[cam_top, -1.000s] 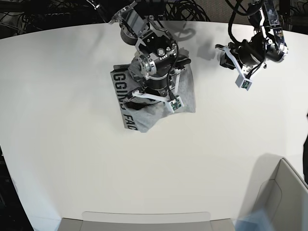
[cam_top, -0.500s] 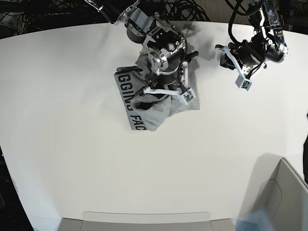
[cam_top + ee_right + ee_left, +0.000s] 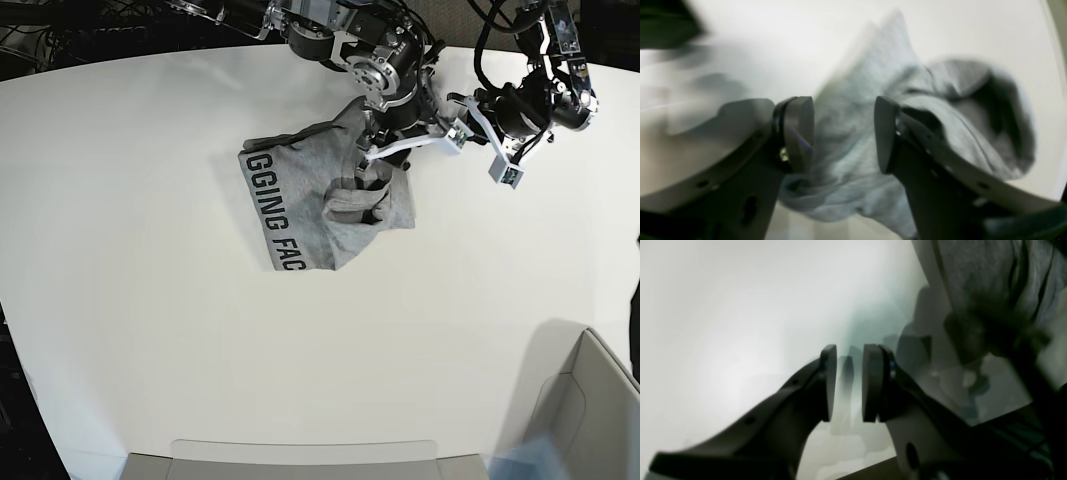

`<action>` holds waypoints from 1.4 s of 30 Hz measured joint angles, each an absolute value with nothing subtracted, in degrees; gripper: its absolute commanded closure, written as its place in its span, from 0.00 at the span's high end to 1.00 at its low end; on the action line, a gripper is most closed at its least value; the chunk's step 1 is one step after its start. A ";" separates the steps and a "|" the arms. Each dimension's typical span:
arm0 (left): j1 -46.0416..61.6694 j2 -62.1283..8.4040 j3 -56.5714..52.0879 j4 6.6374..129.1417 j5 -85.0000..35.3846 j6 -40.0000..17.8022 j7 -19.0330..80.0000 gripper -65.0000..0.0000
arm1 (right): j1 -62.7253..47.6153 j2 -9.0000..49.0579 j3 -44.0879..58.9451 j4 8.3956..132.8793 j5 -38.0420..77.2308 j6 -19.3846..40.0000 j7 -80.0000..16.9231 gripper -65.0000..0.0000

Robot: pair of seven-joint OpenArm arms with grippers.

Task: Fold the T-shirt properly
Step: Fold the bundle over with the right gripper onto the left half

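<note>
The grey T-shirt [image 3: 305, 190] lies crumpled at the back middle of the white table [image 3: 150, 300]. Dark lettering shows along its left edge, and a bunched fold sits near its right side. My right gripper [image 3: 375, 178] hovers over that right side. In the right wrist view the right gripper [image 3: 843, 133] is open, and blurred T-shirt [image 3: 883, 66] cloth lies beyond it with none pinched. My left gripper [image 3: 462, 128] stays right of the shirt, off the cloth. Up close the left gripper [image 3: 849, 383] shows a narrow empty gap, and the T-shirt [image 3: 973, 273] appears at the upper right.
A grey bin [image 3: 590, 400] stands at the front right corner. A flat tray edge [image 3: 300, 455] runs along the front. Black cables [image 3: 380, 20] crowd the back edge behind both arms.
The right arm rose off the shirt and swung back and to the right. Its jaws opened and let the cloth go. The shirt shifted and spread a little. The left arm held still.
</note>
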State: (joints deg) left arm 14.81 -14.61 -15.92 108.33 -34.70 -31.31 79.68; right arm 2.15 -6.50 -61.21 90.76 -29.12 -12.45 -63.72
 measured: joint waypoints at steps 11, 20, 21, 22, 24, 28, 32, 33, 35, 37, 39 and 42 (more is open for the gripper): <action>15.05 -14.79 -16.19 108.07 -34.79 -31.29 79.70 0.20 | -0.21 -0.03 -52.18 112.99 -28.77 -16.12 -61.56 0.00; 14.76 -14.59 -15.86 108.09 -34.79 -31.29 79.70 0.20 | -5.23 -0.03 -33.67 111.13 -30.13 -15.49 -61.49 0.00; 14.76 -14.63 -15.86 108.09 -34.65 -31.29 79.68 0.20 | -5.06 -0.19 -33.23 109.71 -29.36 -15.49 -61.34 0.00; 14.79 -14.63 -15.86 108.09 -34.63 -31.29 79.70 0.20 | -4.67 -0.16 -32.91 107.90 -27.09 -15.44 -61.23 0.00; 14.74 -14.55 -15.86 108.09 -34.70 -31.31 79.70 0.20 | -2.94 -0.01 -32.84 103.44 -23.68 -15.18 -61.49 0.00; 14.70 -14.61 -15.86 108.09 -34.65 -31.29 79.68 0.20 | 1.17 -0.05 -32.93 95.64 -17.34 -15.16 -61.25 0.00; 14.72 -14.59 -15.88 108.09 -34.70 -31.29 79.68 0.20 | 3.73 -0.36 -33.36 92.55 -13.67 -15.25 -54.92 0.00; 14.70 -14.59 -15.90 108.09 -34.70 -31.29 79.68 0.20 | 4.69 -0.32 -34.48 92.12 -13.45 -15.25 -54.11 0.00; 14.74 -14.57 -16.03 108.09 -34.68 -31.29 79.70 0.20 | 7.55 -0.36 -37.56 89.41 -11.42 -15.25 -51.94 0.00; 14.76 -14.57 -16.14 108.09 -34.68 -31.29 79.70 0.20 | 10.48 -0.69 -40.64 85.52 -9.02 -15.07 -50.41 0.00; 14.72 -14.55 -16.16 108.09 -34.74 -31.29 79.59 0.20 | 13.28 -0.71 -43.66 81.32 -5.93 -15.03 -48.36 0.00; 14.74 -14.44 -16.19 108.09 -34.65 -31.29 79.70 0.20 | 14.81 -0.84 -45.84 79.20 -3.36 -15.03 -43.46 0.00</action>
